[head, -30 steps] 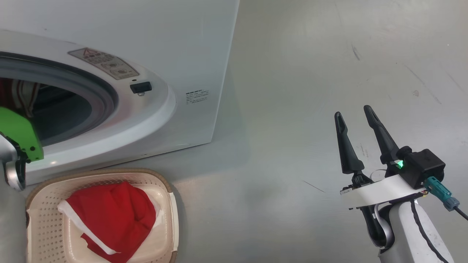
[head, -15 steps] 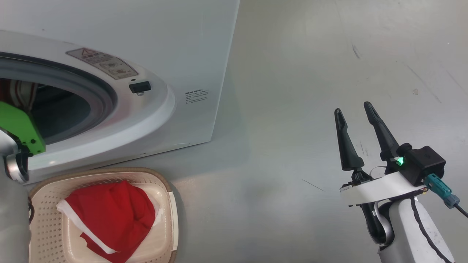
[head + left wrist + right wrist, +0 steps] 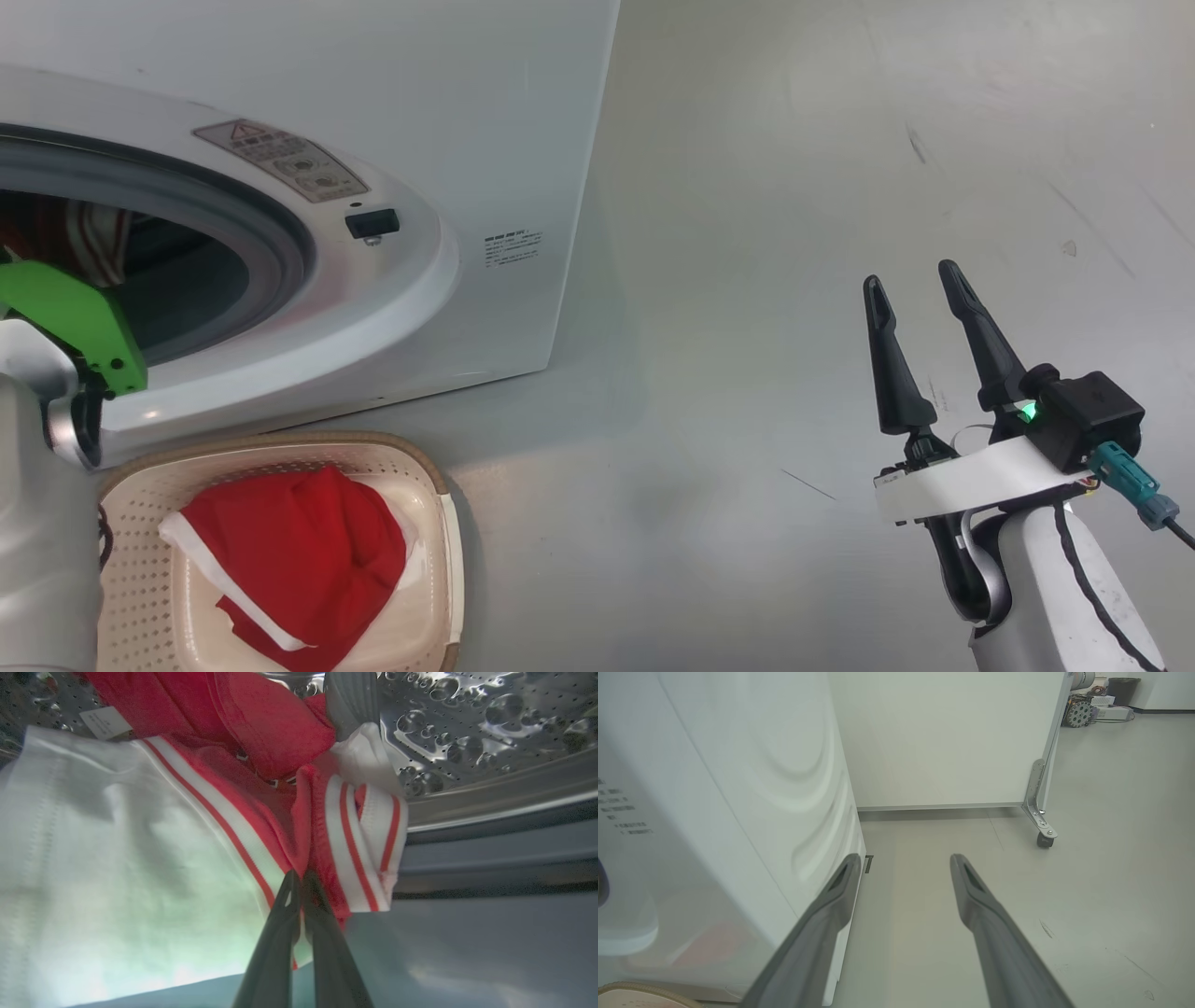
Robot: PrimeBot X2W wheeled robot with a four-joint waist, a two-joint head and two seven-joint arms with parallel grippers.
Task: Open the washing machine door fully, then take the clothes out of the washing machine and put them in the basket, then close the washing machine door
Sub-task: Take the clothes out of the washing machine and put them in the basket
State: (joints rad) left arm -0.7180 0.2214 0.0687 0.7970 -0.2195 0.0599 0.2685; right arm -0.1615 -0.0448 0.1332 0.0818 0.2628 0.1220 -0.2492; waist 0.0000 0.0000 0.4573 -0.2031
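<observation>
The white washing machine (image 3: 523, 140) stands at the left with its round opening and grey gasket (image 3: 280, 233) exposed; its door is out of view. My left arm, with a green part (image 3: 75, 317) at the wrist, reaches into the drum. In there my left gripper (image 3: 301, 877) is shut on a fold of the red and white striped clothes (image 3: 261, 732), which lie against the steel drum wall. The cream basket (image 3: 439, 523) sits on the floor below the opening and holds a red garment (image 3: 299, 560). My right gripper (image 3: 912, 278) hangs open over the floor, well to the right.
Grey floor (image 3: 794, 187) stretches to the right of the washer. In the right wrist view the washer's side panel (image 3: 738, 788) is close on the left, and a white wheeled board (image 3: 948, 742) with a caster (image 3: 1045, 839) stands behind.
My left gripper has gone from open to shut on the clothes in the drum. The head camera has shifted a little. The right arm is still.
</observation>
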